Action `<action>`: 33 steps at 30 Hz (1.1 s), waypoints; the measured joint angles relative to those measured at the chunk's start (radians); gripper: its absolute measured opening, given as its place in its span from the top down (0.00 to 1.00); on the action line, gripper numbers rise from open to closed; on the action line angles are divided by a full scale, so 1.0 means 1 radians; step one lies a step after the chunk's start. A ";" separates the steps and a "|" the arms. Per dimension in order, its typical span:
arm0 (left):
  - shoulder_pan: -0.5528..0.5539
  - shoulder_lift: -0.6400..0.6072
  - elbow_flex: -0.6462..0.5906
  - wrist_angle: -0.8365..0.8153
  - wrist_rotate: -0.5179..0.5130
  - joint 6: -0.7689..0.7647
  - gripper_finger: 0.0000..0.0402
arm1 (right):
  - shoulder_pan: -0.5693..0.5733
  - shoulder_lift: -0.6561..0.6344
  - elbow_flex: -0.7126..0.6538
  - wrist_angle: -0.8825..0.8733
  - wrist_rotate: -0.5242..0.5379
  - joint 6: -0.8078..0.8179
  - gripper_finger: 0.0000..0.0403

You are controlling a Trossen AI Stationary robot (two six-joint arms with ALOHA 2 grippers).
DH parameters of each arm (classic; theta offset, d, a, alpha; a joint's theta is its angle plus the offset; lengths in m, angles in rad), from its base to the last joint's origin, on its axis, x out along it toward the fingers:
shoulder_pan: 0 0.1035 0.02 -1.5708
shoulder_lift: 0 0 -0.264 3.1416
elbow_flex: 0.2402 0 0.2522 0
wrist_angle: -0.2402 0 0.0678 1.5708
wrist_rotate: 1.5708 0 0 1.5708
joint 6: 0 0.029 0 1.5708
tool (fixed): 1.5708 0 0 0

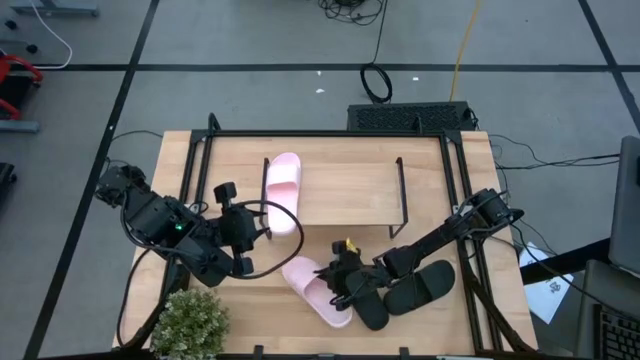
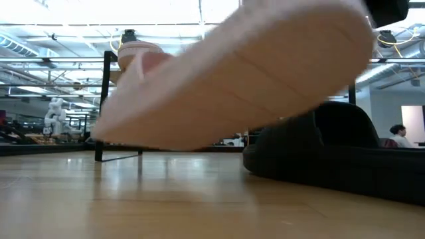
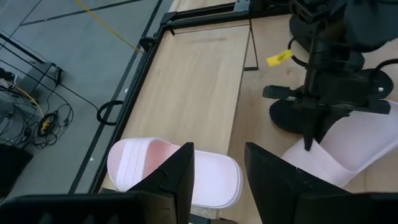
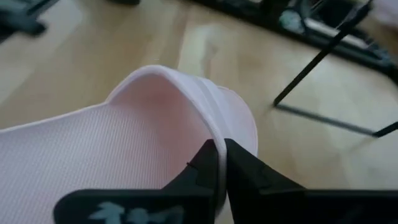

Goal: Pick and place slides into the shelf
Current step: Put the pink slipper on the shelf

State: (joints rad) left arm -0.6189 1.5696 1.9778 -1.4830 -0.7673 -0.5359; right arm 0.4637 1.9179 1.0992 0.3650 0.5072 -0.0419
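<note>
A pink slide (image 1: pixel 283 188) lies on the left end of the shelf (image 1: pixel 350 190), sole down. My left gripper (image 1: pixel 262 226) stands open just at its near end; in the left wrist view the slide (image 3: pixel 214 180) shows past the open fingers (image 3: pixel 177 171). The second pink slide (image 1: pixel 312 290) is held up off the table in front of the shelf, with my right gripper (image 1: pixel 338 276) shut on it. In the low view its sole (image 2: pixel 252 73) is tilted. Two black slides (image 1: pixel 428 283) (image 1: pixel 368 308) lie sole down on the table beside it. My right gripper (image 4: pixel 219 148) pinches the edge of the pink slide's strap (image 4: pixel 208 121) between its two fingers, one on the strap's inner face and one on its outer face. The fingers come from the table's right, slanting down. The slide hangs tilted, its underside showing.
A potted plant (image 1: pixel 190 322) stands at the table's near left corner, close to my left arm. The shelf's thin black legs (image 1: pixel 404 195) stand behind the slides. The nearer black slide (image 2: pixel 332 153) lies right beside the held one. The shelf's right part is bare board.
</note>
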 joint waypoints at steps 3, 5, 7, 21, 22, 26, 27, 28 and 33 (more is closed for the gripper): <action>-0.001 0.000 0.000 0.000 0.004 0.000 0.65 | -0.001 0.000 0.000 0.056 0.041 -0.004 0.99; 0.000 0.000 0.000 0.000 0.005 0.000 0.65 | 0.001 0.000 0.000 0.088 0.075 -0.004 0.99; 0.000 0.000 0.000 0.000 0.005 0.000 0.65 | 0.007 0.000 0.014 0.078 0.130 -0.018 0.99; 0.000 0.000 0.000 0.000 0.007 0.000 0.65 | 0.106 0.000 0.331 -0.237 0.564 -0.216 1.00; 0.000 0.000 0.000 0.000 0.007 0.000 0.65 | 0.110 0.000 0.346 -0.252 0.591 -0.230 1.00; 0.000 0.000 0.000 0.000 0.008 -0.010 0.65 | 0.122 0.000 0.390 -0.265 0.676 -0.270 1.00; 0.000 0.000 0.000 0.000 0.008 -0.016 0.65 | 0.126 -0.004 0.399 -0.266 0.677 -0.270 1.00; 0.000 0.000 0.000 0.000 0.009 -0.017 0.65 | 0.131 -0.008 0.404 -0.265 0.673 -0.270 1.00; 0.000 0.000 0.000 0.000 0.010 -0.018 0.65 | 0.156 -0.017 0.414 -0.262 0.671 -0.236 1.00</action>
State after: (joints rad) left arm -0.6186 1.5696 1.9778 -1.4830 -0.7578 -0.5537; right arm 0.6195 1.9011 1.5131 0.1028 1.1777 -0.2776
